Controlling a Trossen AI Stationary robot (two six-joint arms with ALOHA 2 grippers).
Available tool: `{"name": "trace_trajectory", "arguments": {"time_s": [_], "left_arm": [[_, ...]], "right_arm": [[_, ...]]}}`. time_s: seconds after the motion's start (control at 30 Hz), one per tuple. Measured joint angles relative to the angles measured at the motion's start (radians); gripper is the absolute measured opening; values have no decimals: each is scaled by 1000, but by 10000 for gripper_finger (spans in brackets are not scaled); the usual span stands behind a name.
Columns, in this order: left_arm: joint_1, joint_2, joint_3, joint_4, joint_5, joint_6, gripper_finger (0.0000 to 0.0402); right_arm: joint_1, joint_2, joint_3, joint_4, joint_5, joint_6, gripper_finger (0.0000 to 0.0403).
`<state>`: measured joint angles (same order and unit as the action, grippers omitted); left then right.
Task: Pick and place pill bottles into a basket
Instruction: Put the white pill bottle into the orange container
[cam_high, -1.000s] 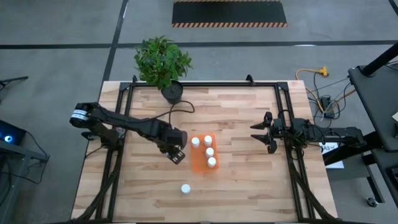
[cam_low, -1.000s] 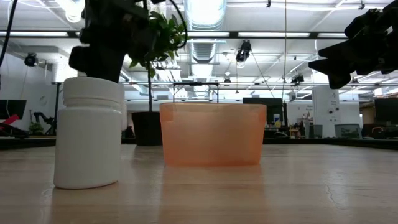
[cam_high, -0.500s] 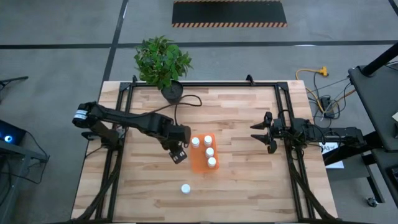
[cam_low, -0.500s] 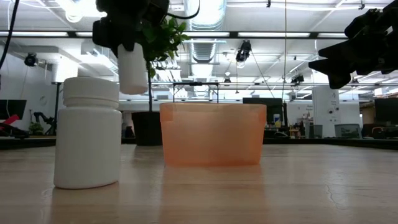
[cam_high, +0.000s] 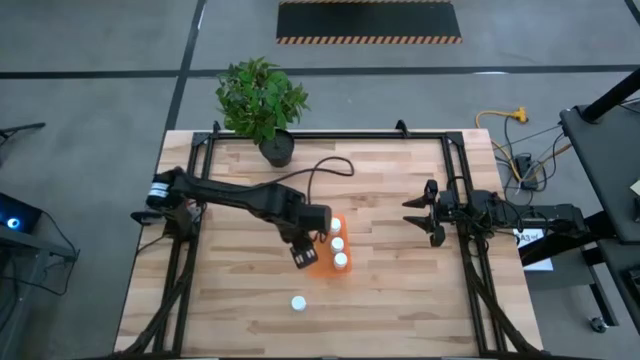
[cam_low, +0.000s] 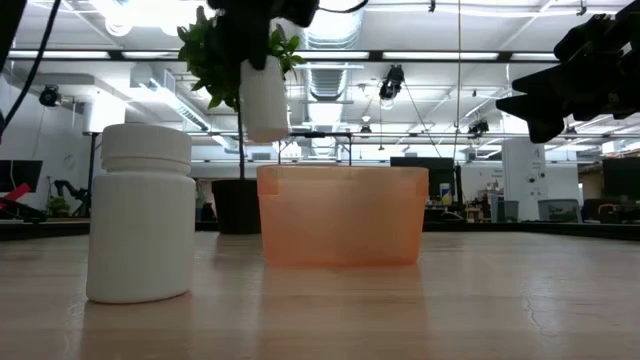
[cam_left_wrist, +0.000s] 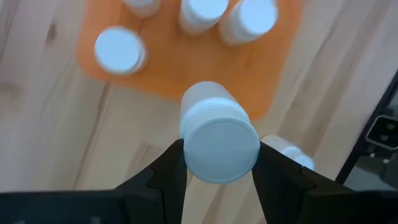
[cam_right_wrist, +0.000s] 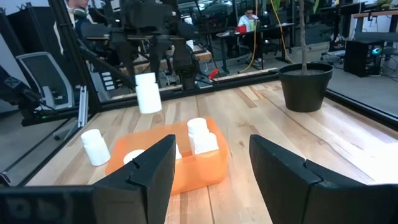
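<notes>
My left gripper (cam_high: 308, 243) is shut on a white pill bottle (cam_low: 264, 100), which hangs above the left rim of the orange basket (cam_low: 342, 215). The basket (cam_left_wrist: 186, 74) stands at mid-table, with several white bottles (cam_left_wrist: 119, 50) upright inside it. Another pill bottle (cam_high: 298, 302) stands on its base on the wood nearer the front edge. At the table's right side, my right gripper (cam_high: 428, 214) waits level and open, with nothing between its fingers. My left gripper pinches the bottle at its cap end (cam_left_wrist: 186, 146) between its two fingers (cam_left_wrist: 166, 177), one on each side. The fingers come from above, pointing steeply down. The bottle hangs upright below them, clear of both table and basket.
A potted plant (cam_high: 262, 100) in a black pot stands at the far edge, left of centre. Black frame rails (cam_high: 190, 250) run along the table's left and right sides. Bare wood lies between the basket and my right gripper (cam_right_wrist: 208, 177).
My left gripper has carried the bottle up and toward the table's right, from the wood left of the basket to above the basket's left rim, rolling about its own axis on the way. It has stayed shut. The bottle has kept upright.
</notes>
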<state>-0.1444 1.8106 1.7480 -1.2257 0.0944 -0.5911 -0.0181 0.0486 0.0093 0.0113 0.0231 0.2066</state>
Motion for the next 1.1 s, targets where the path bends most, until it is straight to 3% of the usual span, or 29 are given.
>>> {"name": "trace_trajectory", "arguments": {"time_s": [0.4, 1.1], "left_arm": [[0, 169, 211, -93, -24, 133, 139], [27, 182, 119, -46, -132, 206, 139]], "right_arm": [[0, -1, 0, 0, 2, 0, 194], [0, 0, 0, 0, 2, 0, 194]]}}
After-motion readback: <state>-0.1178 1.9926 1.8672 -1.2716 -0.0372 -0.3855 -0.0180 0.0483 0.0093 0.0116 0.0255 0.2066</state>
